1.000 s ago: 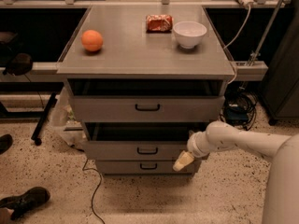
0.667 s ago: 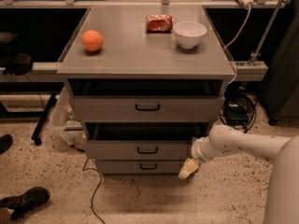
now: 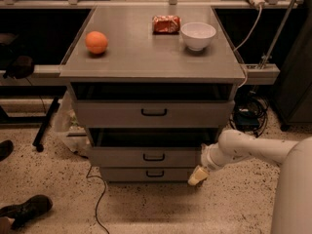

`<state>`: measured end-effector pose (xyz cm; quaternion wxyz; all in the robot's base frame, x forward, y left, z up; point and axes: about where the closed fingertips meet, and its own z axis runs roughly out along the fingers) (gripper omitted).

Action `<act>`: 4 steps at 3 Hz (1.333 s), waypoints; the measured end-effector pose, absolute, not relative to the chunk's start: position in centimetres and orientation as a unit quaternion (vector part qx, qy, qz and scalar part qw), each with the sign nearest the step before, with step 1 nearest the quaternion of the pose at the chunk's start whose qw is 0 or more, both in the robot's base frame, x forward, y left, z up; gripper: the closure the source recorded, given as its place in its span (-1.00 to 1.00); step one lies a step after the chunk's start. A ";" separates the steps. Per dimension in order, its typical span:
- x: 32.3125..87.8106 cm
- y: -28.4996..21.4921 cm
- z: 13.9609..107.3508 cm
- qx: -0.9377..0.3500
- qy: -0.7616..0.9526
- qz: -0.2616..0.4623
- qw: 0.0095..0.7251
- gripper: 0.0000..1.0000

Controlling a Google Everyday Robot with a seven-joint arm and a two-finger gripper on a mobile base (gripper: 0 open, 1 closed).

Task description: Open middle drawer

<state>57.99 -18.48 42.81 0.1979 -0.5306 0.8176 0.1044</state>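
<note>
Hand [image 3: 197,176] hangs low near the floor, at the right front corner of the bench [image 3: 146,62], just beside the right end of the bottom drawer [image 3: 122,173]. It touches no handle. Whether it is wide or narrow cannot be told.

Middle drawer [image 3: 122,156] sits directly above the bottom one and left of the arm. Its front stands forward with a dark gap above, so it looks at least partly open. Top drawer [image 3: 107,115] also stands forward.

Risks, as judged:
- The arm lies close under the middle drawer's right corner. A careless lift or swing to the left could strike that front and push it back in.
- The overhanging top drawer could catch the arm if it rises.
- A jolt to the bench could shift the bowl [image 3: 198,35] or roll the orange [image 3: 96,42].

Count: three drawers, each with one black handle; one orange, one bowl, one red packet [image 3: 166,24]; one hand.
</note>
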 end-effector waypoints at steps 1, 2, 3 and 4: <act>58.0 -18.6 43.0 -0.535 0.816 0.104 0.192 -0.15; 58.0 -18.6 43.9 -0.535 0.816 0.104 0.192 0.31; 58.0 -18.6 44.5 -0.535 0.816 0.104 0.192 0.78; 58.0 -18.7 45.1 -0.535 0.816 0.104 0.192 1.00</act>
